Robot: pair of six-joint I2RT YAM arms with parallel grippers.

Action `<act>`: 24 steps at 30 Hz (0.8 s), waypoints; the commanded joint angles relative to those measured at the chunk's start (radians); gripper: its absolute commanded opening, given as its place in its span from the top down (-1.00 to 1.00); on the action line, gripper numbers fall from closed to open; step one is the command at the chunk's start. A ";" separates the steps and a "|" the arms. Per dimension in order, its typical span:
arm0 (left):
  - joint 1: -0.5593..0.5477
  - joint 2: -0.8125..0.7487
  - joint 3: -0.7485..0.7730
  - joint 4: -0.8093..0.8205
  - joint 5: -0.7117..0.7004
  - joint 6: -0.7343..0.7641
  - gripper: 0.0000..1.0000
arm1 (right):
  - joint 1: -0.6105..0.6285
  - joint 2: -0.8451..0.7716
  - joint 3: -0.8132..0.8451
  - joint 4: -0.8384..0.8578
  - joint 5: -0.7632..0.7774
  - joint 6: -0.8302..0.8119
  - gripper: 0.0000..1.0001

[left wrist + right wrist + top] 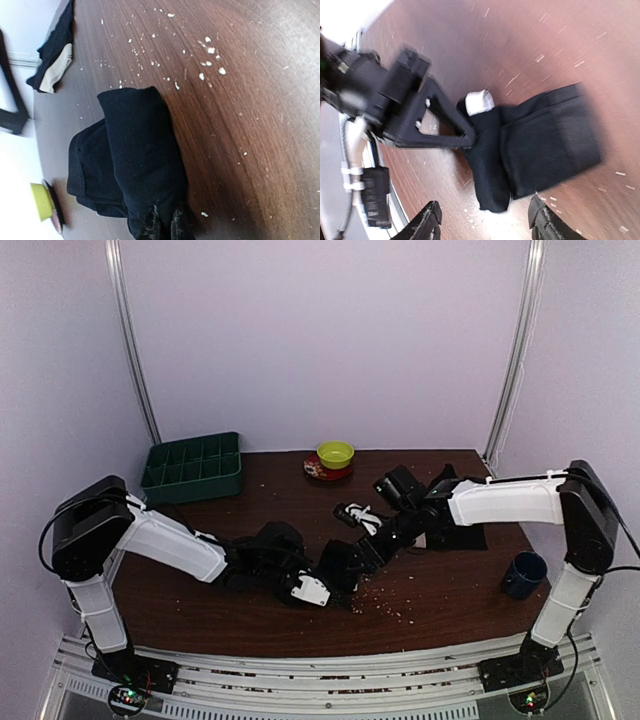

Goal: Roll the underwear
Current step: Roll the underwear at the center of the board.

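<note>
**A:** Where is the underwear, and which arm has it?

**B:** The black underwear (137, 160) is a folded bundle near the middle of the table (230, 625), slightly toward the near edge. The left gripper (162, 226) is pinched closed on the bundle's left end. The right gripper (485, 220) has its jaws spread wide with nothing between them, and it sits just beside the bundle on the right side.

**A:** Which way does the bundle run?

**B:** Its long axis leads away from the left gripper's pinch, roughly toward the right. The right gripper therefore faces the bundle's free end, closer to it than to the pinched end. Both arms are close, but only the left one is touching the fabric. I judge that the roll depends on the right arm reaching the free right end.

**A:** What does each camera show that the others don't?

**B:** The left wrist view shows the layers, a long strip lying over a lower lump, and pale crumbs (210, 50) beyond them. The right wrist view shows the pinch from outside and the open jaws. In the overhead view the bundle is only a dark blob, but that view and the left wrist view show the strappy pair (360, 512) lying apart, farther back.
</note>
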 commanded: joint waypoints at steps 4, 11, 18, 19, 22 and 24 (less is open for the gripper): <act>0.008 0.034 0.096 -0.371 0.085 -0.134 1.00 | 0.037 -0.330 -0.231 0.202 0.365 0.071 -0.32; 0.068 0.156 0.319 -0.640 0.229 -0.224 1.00 | 0.217 -0.633 -0.459 0.350 0.716 0.001 -0.45; 0.146 0.334 0.597 -0.899 0.414 -0.274 1.00 | 0.441 -0.783 -0.628 0.549 0.905 -0.148 -0.50; 0.159 0.357 0.631 -0.931 0.436 -0.278 1.00 | 0.465 -0.777 -0.640 0.567 0.921 -0.172 -0.50; 0.201 0.422 0.728 -1.014 0.502 -0.293 1.00 | 0.517 -0.719 -0.655 0.601 0.933 -0.230 -0.49; 0.226 0.460 0.786 -1.067 0.539 -0.295 1.00 | 0.544 -0.650 -0.640 0.609 0.935 -0.257 -0.48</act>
